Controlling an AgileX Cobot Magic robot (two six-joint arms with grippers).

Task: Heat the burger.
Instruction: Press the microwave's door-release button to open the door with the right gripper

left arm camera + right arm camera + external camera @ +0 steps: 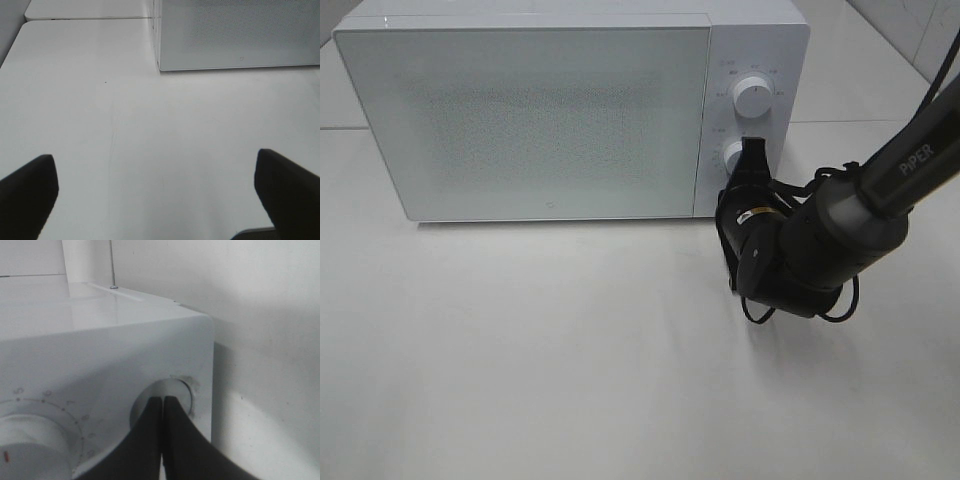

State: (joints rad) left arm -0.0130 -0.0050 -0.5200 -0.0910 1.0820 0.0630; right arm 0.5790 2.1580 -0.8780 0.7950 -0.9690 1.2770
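Burger: not being shown in any view. Where it is lying cannot be told, because nothing is being revealed through the frosted oven door.
Microwave: a white, box-shaped microwave oven [550, 30] is being shown standing at the back of the table. Its wide, speckled grey door [520, 120] is being shown shut.
Dials: two round white knobs are being shown on the narrow panel to the right of the door, an upper dial [753, 97] above a lower dial [730, 157].
Right gripper: the black right gripper [752, 152] is being held at the lower dial with its fingers pressed together. In the wrist view, the joined tips [162, 400] are being pointed at the round face of that dial [180, 390]. Whether contact is being made cannot be told.
Left gripper: the black left gripper [157, 200] is being shown only in its own wrist view. Its two fingers [27, 195] are being held spread wide over bare tabletop, well apart from the oven's front corner.
Table: a plain white tabletop [570, 360] is being shown under everything.
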